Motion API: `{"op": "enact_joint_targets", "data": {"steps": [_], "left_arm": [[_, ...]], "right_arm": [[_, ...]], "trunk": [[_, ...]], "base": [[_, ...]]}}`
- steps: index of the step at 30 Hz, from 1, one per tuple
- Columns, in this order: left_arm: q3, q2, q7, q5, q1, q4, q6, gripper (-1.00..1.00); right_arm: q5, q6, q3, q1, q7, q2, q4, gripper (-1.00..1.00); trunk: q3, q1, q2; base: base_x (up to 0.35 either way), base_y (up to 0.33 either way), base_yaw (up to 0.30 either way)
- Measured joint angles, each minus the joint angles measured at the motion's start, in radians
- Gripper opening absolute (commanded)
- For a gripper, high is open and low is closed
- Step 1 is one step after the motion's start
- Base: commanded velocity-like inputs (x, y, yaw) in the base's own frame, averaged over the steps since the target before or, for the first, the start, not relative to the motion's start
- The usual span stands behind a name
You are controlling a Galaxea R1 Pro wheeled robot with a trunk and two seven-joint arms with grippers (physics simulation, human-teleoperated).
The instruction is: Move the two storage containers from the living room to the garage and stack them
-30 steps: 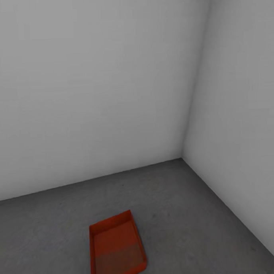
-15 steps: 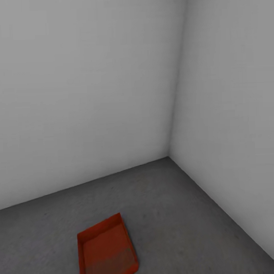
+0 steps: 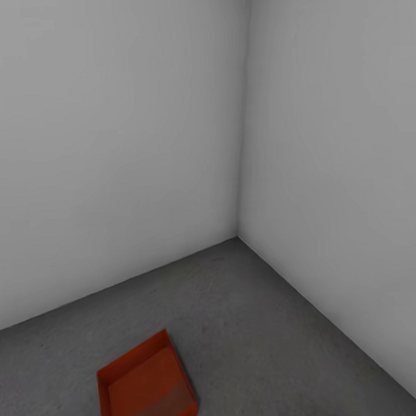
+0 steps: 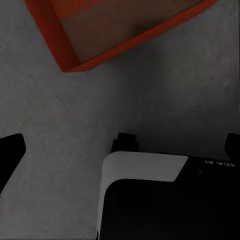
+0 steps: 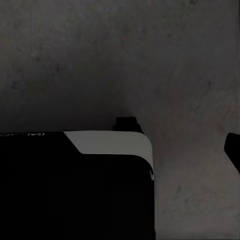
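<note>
We see one orange-red bin [image 3: 146, 386] sitting open side up on the grey concrete floor [image 3: 269, 350] of the garage, low and left in the head view, skewed to the walls. In the left wrist view a corner of that bin [image 4: 100, 35] lies just past the robot's dark body panel [image 4: 165, 200], nothing gripping it. We see one bin, not two.

Left claw: black finger tips at the edges of the left wrist view, well apart, nothing between them, so we read it as spread and empty. Right claw: one dark tip at the edge of the right wrist view over bare floor [image 5: 125, 60]; we cannot tell if it is apart or together.

Risks, as we judge them: the bin sits close to the robot's base, so a turn or roll could nudge it and skew it further. The stack then needs a matched angle, or the top bin will ride on a rim and tip.

To the right, two plain white walls [image 3: 108, 146] meet in a corner [image 3: 238, 237]. Nothing blocks the floor between bin and corner.
</note>
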Motion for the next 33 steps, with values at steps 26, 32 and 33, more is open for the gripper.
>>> {"op": "enact_joint_targets", "data": {"steps": [26, 32, 33], "left_arm": [[0.0, -0.011, -0.043, 0.009, 0.135, 0.0, -0.103, 1.0], [0.0, -0.003, -0.077, 0.012, 0.155, 0.0, -0.115, 1.0], [0.0, -0.003, -0.076, 0.012, 0.155, 0.0, -0.116, 1.0]], "right_arm": [[0.006, -0.048, 0.0, 0.106, 0.014, 0.005, 0.0, 1.0], [0.007, -0.053, 0.0, 0.112, 0.014, 0.001, 0.0, 1.0], [0.006, -0.053, 0.0, 0.112, 0.014, 0.001, 0.0, 1.0]], "trunk": [[0.009, 0.0, 0.0], [0.011, 0.0, 0.0], [0.012, 0.0, 0.0]], "base": [[0.0, 0.0, -0.242], [0.0, 0.0, -0.242], [0.0, 0.0, -0.241]]}}
